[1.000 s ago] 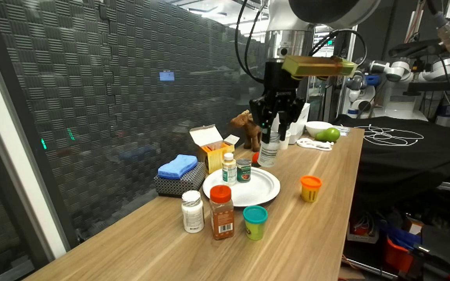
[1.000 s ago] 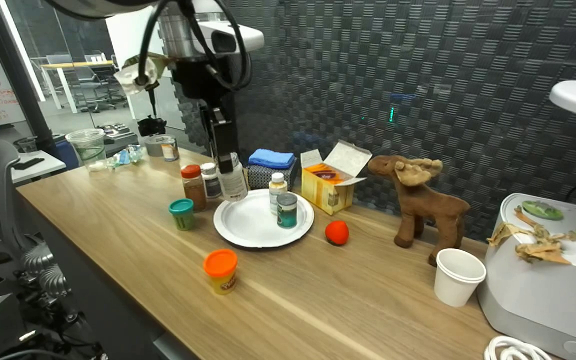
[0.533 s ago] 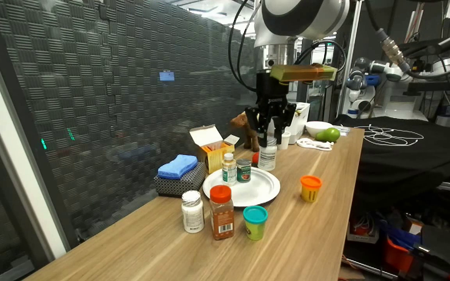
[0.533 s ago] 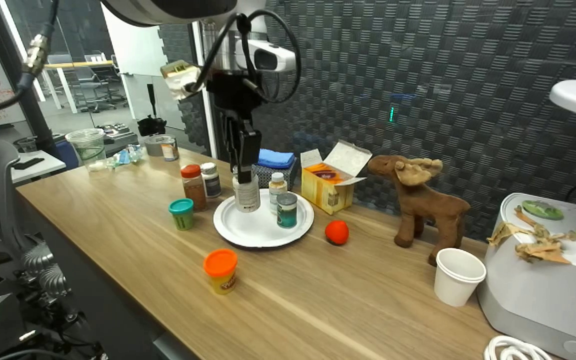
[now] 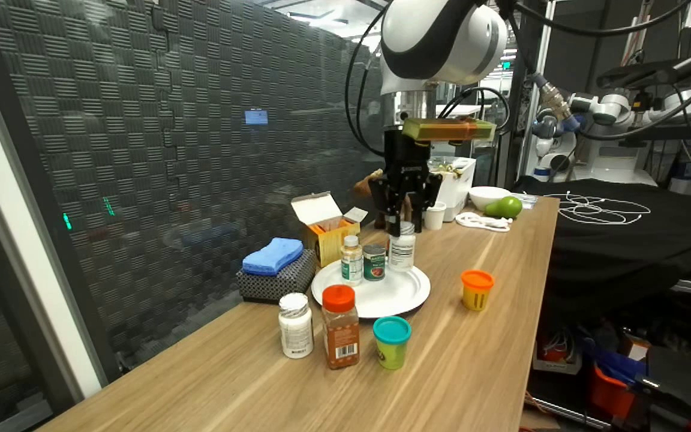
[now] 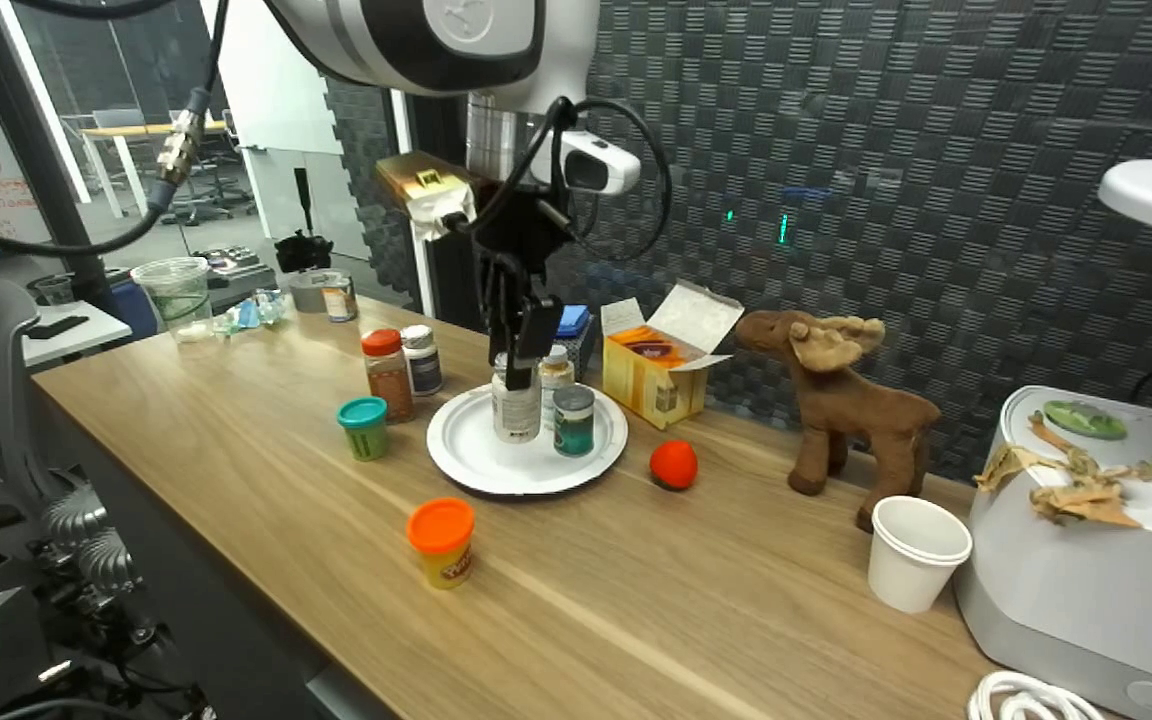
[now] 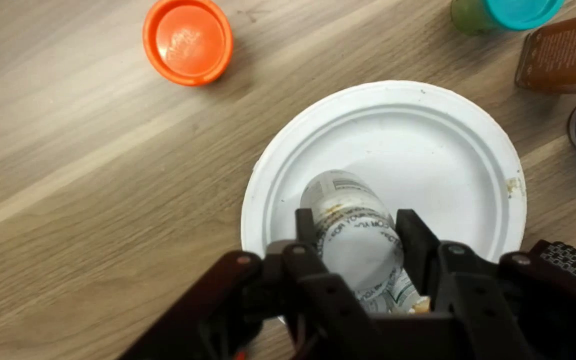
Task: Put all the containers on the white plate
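wrist view | hand (image 7: 355, 218): pinching white bottle (image 7: 360, 245), near upright | white plate (image 7: 433, 160): bare part at hand's one o'clock

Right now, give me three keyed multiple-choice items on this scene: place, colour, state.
1. The green-labelled metal can stands on:
A. wooden table
B. round white plate
C. yellow cardboard box

2. Colour of the lid on the yellow plastic tub:
A. orange
B. teal
C. white

3. The black gripper is:
A. holding nothing
B. gripping the red-lidded jar
C. gripping the white plastic bottle

1 B: both exterior views show it there.
2 A: the wrist view shows it from above.
3 C: in the wrist view, fingers flank the bottle's top.
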Controlling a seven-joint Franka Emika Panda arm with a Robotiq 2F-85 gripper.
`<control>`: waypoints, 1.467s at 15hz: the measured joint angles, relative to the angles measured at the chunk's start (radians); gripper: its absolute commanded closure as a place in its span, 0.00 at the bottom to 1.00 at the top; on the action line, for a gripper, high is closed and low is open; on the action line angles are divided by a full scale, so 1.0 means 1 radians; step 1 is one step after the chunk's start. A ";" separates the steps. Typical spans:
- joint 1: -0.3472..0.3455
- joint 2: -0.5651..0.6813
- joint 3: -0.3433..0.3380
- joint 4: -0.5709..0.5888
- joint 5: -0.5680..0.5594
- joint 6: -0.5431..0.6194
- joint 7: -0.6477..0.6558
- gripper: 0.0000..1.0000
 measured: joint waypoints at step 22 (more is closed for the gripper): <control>-0.016 0.136 -0.019 0.084 0.004 0.096 -0.020 0.00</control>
